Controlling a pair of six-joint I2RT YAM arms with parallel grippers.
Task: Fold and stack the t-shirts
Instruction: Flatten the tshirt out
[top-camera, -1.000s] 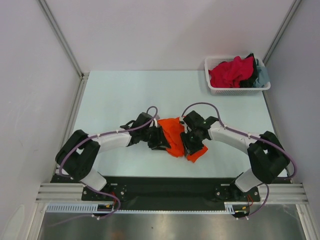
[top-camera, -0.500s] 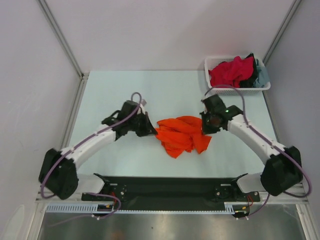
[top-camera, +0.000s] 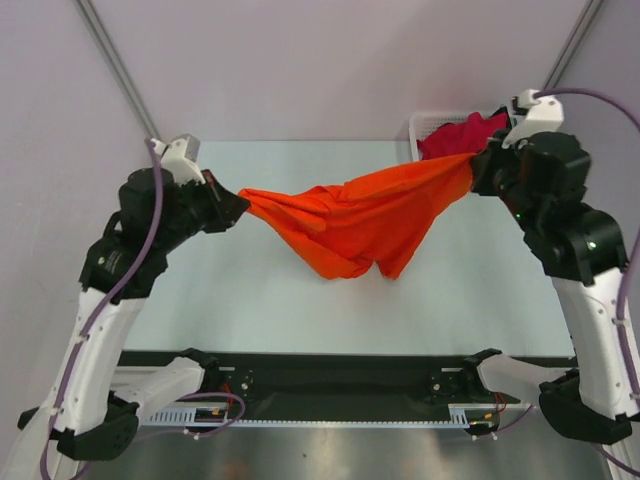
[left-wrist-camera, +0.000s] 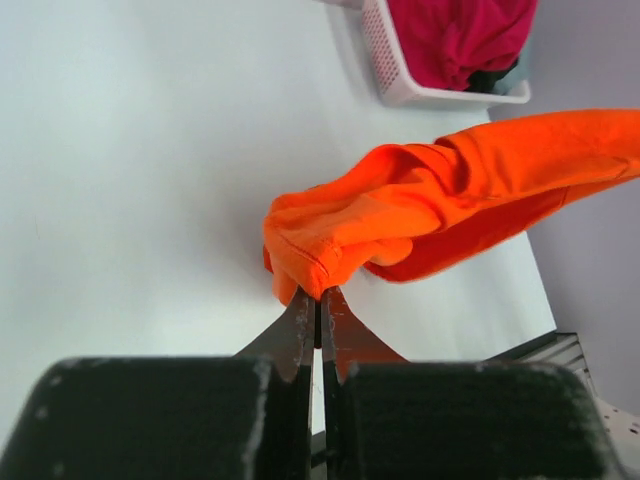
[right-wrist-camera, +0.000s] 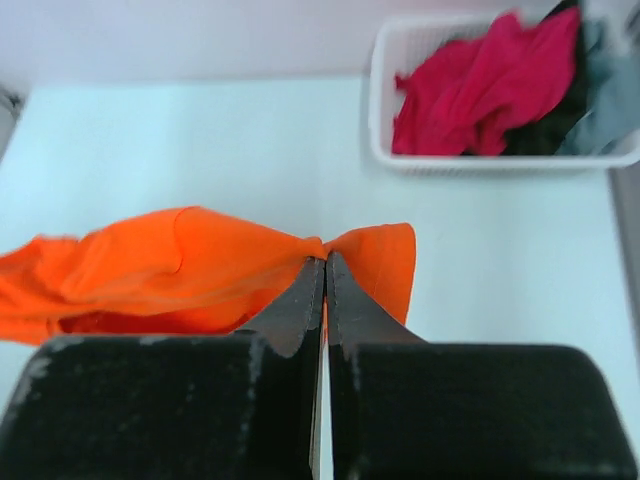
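Observation:
A bright orange t-shirt (top-camera: 360, 222) hangs stretched in the air between both arms, its middle sagging toward the table. My left gripper (top-camera: 238, 200) is shut on the shirt's left end; in the left wrist view the orange t-shirt (left-wrist-camera: 420, 205) bunches at the tips of that gripper (left-wrist-camera: 318, 292). My right gripper (top-camera: 474, 165) is raised at the right, shut on the other end. In the right wrist view the orange t-shirt (right-wrist-camera: 200, 265) pinches into that gripper (right-wrist-camera: 324, 258).
A white mesh basket (top-camera: 418, 130) at the back right of the table holds a crimson-pink shirt (top-camera: 455, 133), partly hidden behind my right arm. The same basket (right-wrist-camera: 500, 160) also shows black (right-wrist-camera: 545, 130) and grey-blue (right-wrist-camera: 605, 110) cloth.
Both grippers closed on the orange shirt's ends, then rose and spread apart. The shirt went from a crumpled heap on the table to hanging stretched between them.

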